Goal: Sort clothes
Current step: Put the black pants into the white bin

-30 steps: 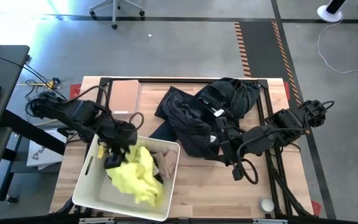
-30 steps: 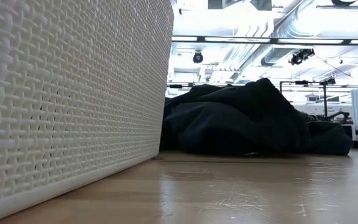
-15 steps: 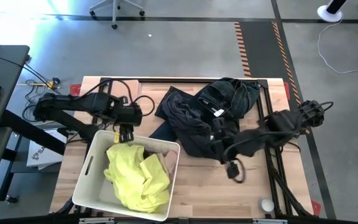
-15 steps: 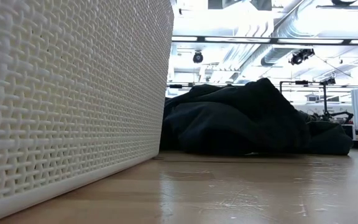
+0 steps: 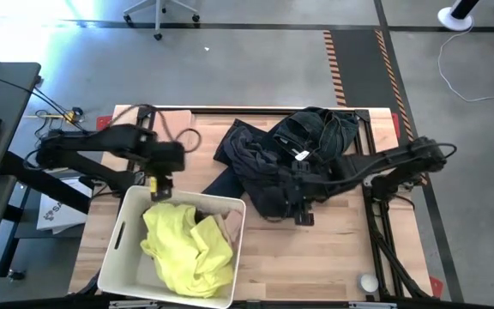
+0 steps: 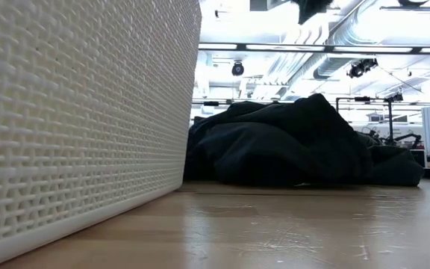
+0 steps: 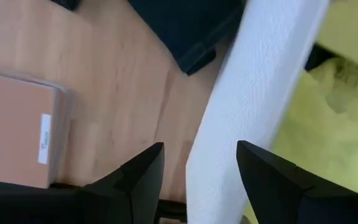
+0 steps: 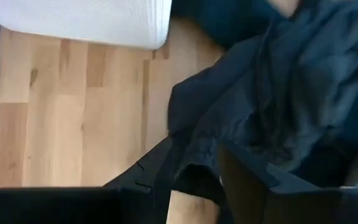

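Clothes (image 5: 281,163), left pincer (image 5: 159,190) astride basket rim (image 5: 183,199)

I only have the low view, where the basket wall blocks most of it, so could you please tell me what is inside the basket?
Observer: A yellow garment lies in the basket.
Operator: Thank you. Where is the left gripper?
Observer: The left gripper is open, its fingers astride the basket's rim.
Operator: And the right one?
Observer: The right gripper is at the edge of the dark pile.
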Available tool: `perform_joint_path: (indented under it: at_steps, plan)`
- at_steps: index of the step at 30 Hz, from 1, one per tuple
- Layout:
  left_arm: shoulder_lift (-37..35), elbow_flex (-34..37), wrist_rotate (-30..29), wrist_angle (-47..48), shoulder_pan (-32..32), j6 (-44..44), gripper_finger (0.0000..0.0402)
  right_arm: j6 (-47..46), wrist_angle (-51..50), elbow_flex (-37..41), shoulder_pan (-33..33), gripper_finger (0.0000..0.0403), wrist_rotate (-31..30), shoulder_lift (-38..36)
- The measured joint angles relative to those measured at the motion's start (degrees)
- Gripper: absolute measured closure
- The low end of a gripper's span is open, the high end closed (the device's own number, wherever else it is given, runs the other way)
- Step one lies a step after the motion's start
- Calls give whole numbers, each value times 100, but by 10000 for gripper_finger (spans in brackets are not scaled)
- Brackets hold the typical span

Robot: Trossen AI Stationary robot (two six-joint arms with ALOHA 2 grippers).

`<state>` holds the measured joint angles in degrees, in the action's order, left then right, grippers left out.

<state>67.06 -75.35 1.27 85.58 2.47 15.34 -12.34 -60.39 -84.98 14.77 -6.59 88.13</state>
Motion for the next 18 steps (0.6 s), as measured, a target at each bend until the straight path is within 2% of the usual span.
perform_joint_path:
  at_steps: [3,8,13,18]
  plan:
    - [-492,-2,-45,-34,23,290,204,314,802,836,-419,281,351,-334]
    - [-1260,-5,-468,-188,25,895,204,482,2208,1797,-1063,281,218,-575]
    - [-1701,-7,-1004,-326,23,1251,204,730,2821,1974,-1520,275,714,-380]
    - [-1828,-7,-1212,-484,23,1302,204,833,3015,1981,-1757,226,768,-234]
